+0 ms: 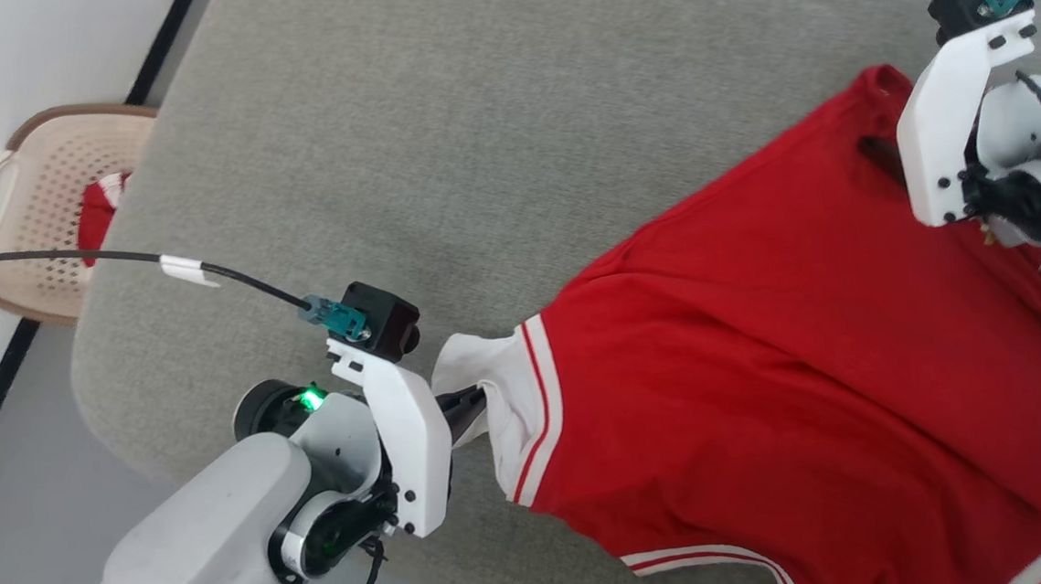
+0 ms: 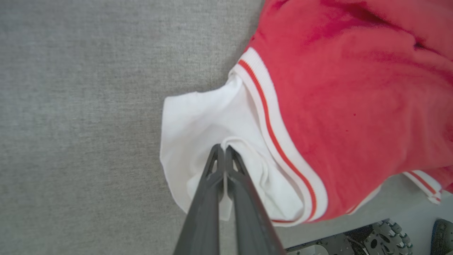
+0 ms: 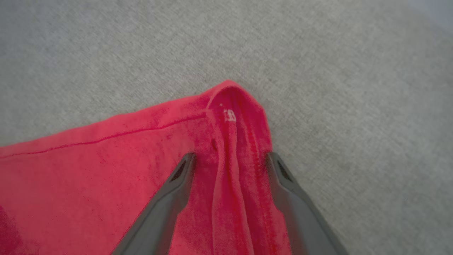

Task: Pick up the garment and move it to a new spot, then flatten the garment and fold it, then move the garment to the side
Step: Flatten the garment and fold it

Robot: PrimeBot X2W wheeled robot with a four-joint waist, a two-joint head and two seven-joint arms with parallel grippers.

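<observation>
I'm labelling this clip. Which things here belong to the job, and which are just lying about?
Job: garment; left gripper, shut on its white sleeve; right gripper, open astride its red corner; grey surface.
Lying about: beige basket; small cloth in it.

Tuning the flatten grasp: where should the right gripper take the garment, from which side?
Probably the raised ridge at a corner of the garment. Come from over the cloth, as the open right gripper sits: the fold stands up between its fingers.

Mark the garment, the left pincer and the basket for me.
garment [image 1: 761, 330], head view, red body panel.
left pincer [image 2: 223, 148], left wrist view, between fingertips shut on the white sleeve.
basket [image 1: 33, 193], head view, lattice wall.
</observation>
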